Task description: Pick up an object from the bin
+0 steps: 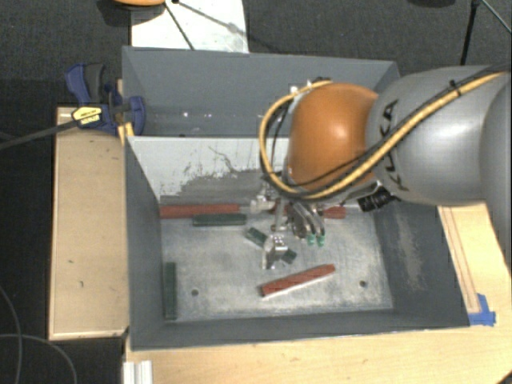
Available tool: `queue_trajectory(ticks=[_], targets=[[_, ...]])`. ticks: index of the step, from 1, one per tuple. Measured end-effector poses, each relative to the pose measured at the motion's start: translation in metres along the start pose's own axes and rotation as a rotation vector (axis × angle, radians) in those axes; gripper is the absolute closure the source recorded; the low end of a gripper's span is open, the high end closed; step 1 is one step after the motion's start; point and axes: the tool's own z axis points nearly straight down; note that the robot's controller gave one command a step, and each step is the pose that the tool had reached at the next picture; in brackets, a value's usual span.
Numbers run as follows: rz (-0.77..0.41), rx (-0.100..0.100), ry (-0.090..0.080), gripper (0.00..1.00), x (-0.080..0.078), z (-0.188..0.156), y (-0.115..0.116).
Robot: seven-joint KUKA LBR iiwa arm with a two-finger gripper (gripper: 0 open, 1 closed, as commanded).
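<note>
Grey sheet metal forms the bin (216,264), and the big silver arm (448,134) with its orange wrist cover (332,134) reaches deep inside, ending in the gripper (278,253), which hangs low over the middle of the floor. Whether the gripper is open or closed cannot be made out, nor whether it holds anything. A long red-brown bar (200,210) lies behind the gripper and toward the view's left, along the foot of the back wall. A shorter red-brown bar (296,281) lies slanted just in front of the gripper, near it but apart. A dark green bar (170,289) rests well apart from the gripper, toward the view's left and front, by the side wall. A thinner dark green strip (218,222) sits behind and to the left of the gripper, just beside the long bar. Closest of all is a dark green bar (256,235), lying slanted right under the gripper, and this looks like the likeliest thing to pick. To do this step well, the gripper should probably be centred squarely over that bar, close across its narrow side, and avoid nudging the slanted bar in front before lifting straight up.
</note>
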Motion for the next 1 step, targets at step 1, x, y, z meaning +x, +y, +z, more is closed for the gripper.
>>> queue_trajectory(ticks=[1], targets=[[0.047, -0.002, -0.006, 0.0, -0.0171, 0.0561, -0.025]])
